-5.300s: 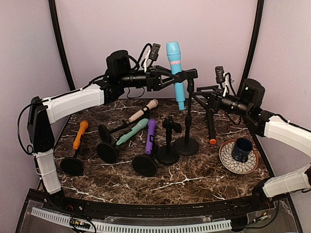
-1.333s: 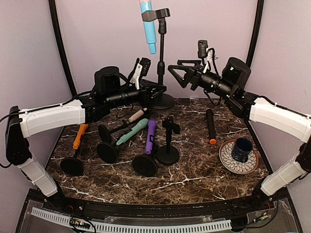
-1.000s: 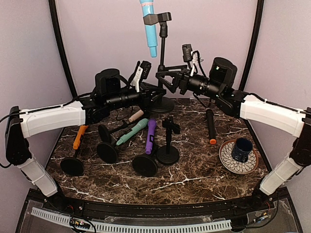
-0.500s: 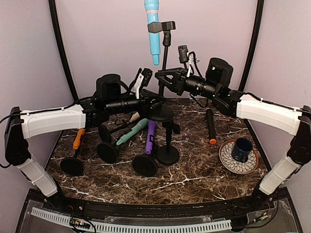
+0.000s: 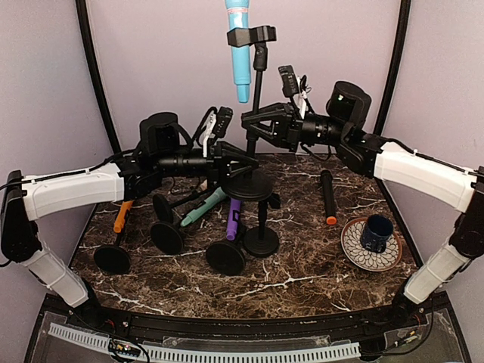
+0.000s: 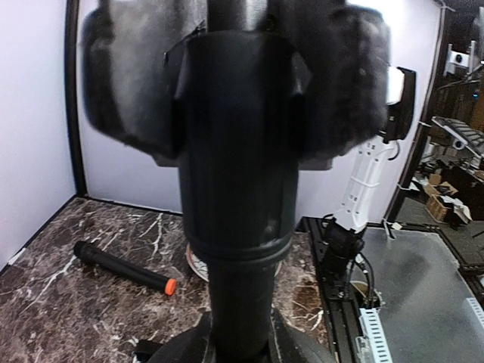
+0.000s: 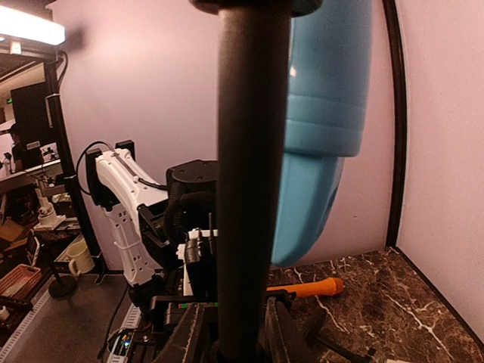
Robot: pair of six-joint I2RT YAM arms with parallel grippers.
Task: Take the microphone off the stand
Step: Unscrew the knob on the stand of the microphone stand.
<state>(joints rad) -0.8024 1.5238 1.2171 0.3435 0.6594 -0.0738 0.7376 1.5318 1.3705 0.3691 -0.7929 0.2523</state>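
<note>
A blue microphone (image 5: 240, 53) sits clipped atop a stand (image 5: 255, 91) held above the surface (image 5: 318, 261). The left claw (image 5: 234, 164) grips the stand near its base; the right claw (image 5: 252, 127) is closed around it higher up. Neither holds the microphone, so a tilt could drop it.

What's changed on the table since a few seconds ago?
The stand, blue microphone still clipped in, rose off the table; the left gripper now holds it near the base. The right gripper swung in and closed on its pole. The cup and black microphone stayed put.
</note>
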